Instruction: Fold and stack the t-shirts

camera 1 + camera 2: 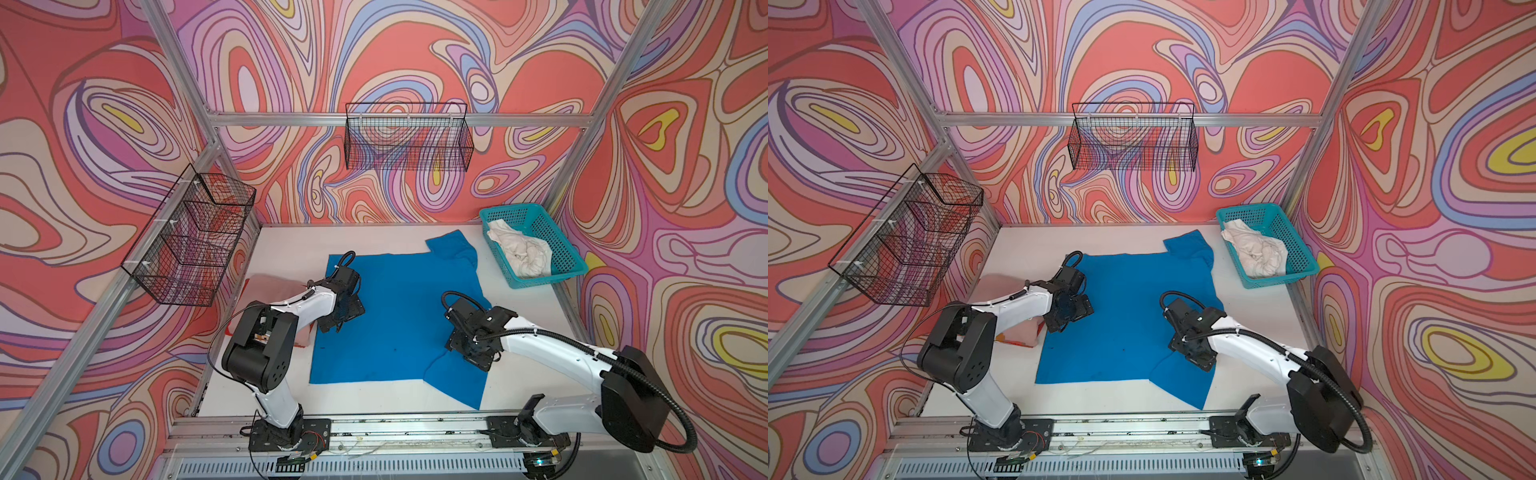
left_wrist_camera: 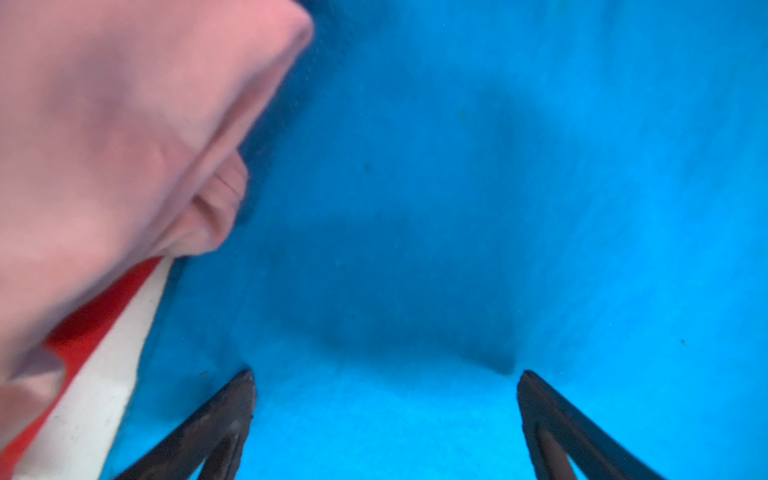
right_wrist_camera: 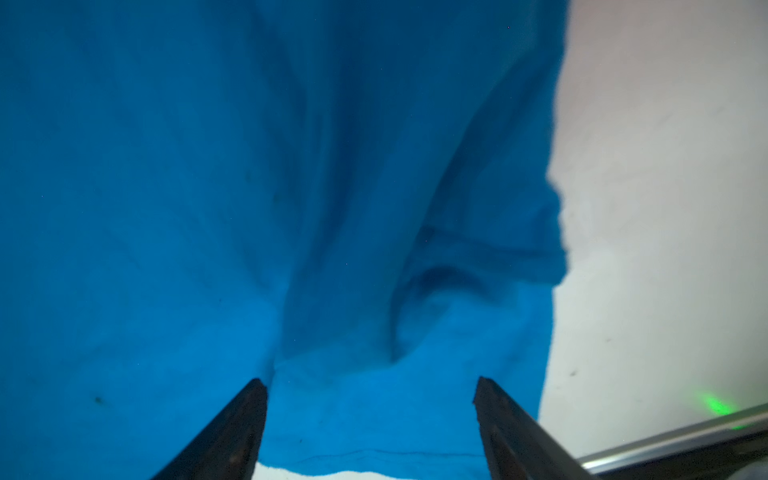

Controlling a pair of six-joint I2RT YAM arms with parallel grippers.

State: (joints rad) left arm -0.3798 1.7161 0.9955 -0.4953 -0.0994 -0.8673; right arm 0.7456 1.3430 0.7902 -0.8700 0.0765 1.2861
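A bright blue t-shirt point(image 1: 395, 316) point(image 1: 1125, 316) lies spread flat on the white table, one sleeve at the far right and one near the front right. My left gripper point(image 1: 336, 322) point(image 1: 1065, 318) point(image 2: 384, 374) hangs open over the shirt's left edge, with only flat blue cloth point(image 2: 457, 208) beneath its tips. My right gripper point(image 1: 478, 357) point(image 1: 1200, 357) point(image 3: 372, 384) is open low over the near right sleeve point(image 3: 374, 415), by its hem. A pale pink shirt point(image 1: 274, 286) point(image 2: 104, 145) lies folded at the left, partly under my left arm. An off-white shirt point(image 1: 521, 251) point(image 1: 1258, 251) is bunched in the teal basket point(image 1: 540, 282).
The teal basket stands at the table's far right corner. Black wire baskets hang on the back wall point(image 1: 407, 137) and the left wall point(image 1: 191, 237). A red and white flat thing point(image 2: 95, 374) lies under the pink shirt. An aluminium rail point(image 1: 395, 428) runs along the front.
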